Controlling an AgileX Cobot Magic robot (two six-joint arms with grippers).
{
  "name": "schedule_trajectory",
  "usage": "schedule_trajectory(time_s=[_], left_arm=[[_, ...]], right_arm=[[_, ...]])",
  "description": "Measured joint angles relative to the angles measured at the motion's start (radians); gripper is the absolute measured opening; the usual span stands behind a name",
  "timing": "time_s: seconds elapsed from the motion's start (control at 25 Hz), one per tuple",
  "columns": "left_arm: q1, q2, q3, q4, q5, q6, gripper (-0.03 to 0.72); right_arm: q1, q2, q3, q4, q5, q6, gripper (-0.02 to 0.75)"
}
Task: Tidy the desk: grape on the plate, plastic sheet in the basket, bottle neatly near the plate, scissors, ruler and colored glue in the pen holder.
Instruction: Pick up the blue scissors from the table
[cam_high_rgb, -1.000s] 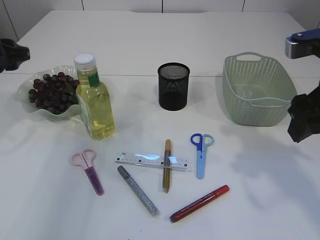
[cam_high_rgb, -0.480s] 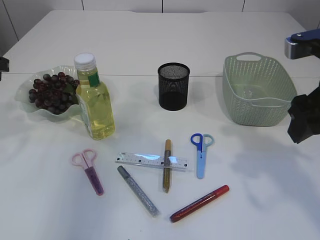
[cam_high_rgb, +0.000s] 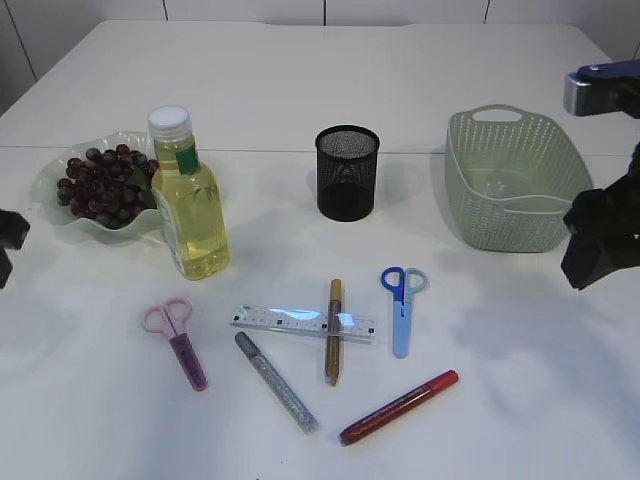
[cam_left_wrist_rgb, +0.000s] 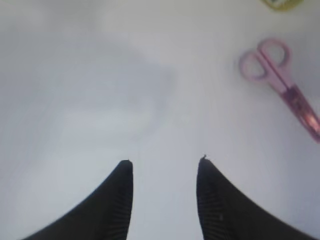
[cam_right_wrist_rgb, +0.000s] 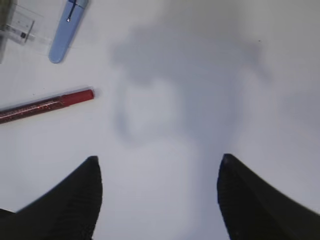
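Note:
Dark grapes (cam_high_rgb: 95, 185) lie on the pale green plate (cam_high_rgb: 62, 216), with the yellow-filled bottle (cam_high_rgb: 190, 200) upright beside it. Pink scissors (cam_high_rgb: 178, 340), a clear ruler (cam_high_rgb: 300, 322), blue scissors (cam_high_rgb: 402, 305) and gold (cam_high_rgb: 334, 330), silver (cam_high_rgb: 275, 380) and red (cam_high_rgb: 398, 407) glue pens lie in front of the black mesh pen holder (cam_high_rgb: 347, 172). I cannot make out the plastic sheet. My left gripper (cam_left_wrist_rgb: 165, 161) hovers open and empty over bare table left of the pink scissors (cam_left_wrist_rgb: 280, 75). My right gripper (cam_right_wrist_rgb: 159, 159) is open and empty, right of the red glue pen (cam_right_wrist_rgb: 47, 105).
The green basket (cam_high_rgb: 515, 180) stands at the back right, just behind my right arm (cam_high_rgb: 600, 240). My left arm (cam_high_rgb: 8, 240) shows only at the left edge of the exterior view. White table stretches behind the pen holder.
My left arm has dropped from beside the plate down along the left edge toward the front. The right arm has shifted slightly left. Nothing on the table has moved.

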Motion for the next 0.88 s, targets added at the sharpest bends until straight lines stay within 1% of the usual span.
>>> schedule_trajectory(time_s=[0.12,0.24,0.32,0.44,0.56,0.72,0.88], left_arm=[[0.0,0.0,0.0,-0.089,0.13,0.068,0.309],[0.0,0.0,0.0,-0.178,0.212,0.126,0.309],[0.0,-0.002,0.0,-0.22,0.218,0.151,0.309],[0.0,-0.002,0.0,-0.236,0.195,0.164,0.311],[0.0,-0.002,0.0,-0.239,0.145,0.167,0.335],[0.0,-0.002,0.0,-0.241,0.112,0.169,0.416],[0.0,-0.002,0.0,-0.243,0.107,0.17,0.44]], right_arm=[[0.0,0.0,0.0,0.061,-0.007,0.007,0.526],[0.0,0.0,0.0,0.143,-0.007,0.05,0.515],[0.0,0.0,0.0,0.208,-0.007,0.061,0.511],[0.01,0.008,-0.01,0.278,-0.007,0.085,0.511],[0.06,0.053,-0.059,0.249,-0.011,0.152,0.511],[0.155,0.175,-0.17,0.167,-0.013,0.248,0.511],[0.182,0.342,-0.3,0.145,-0.017,0.33,0.511]])
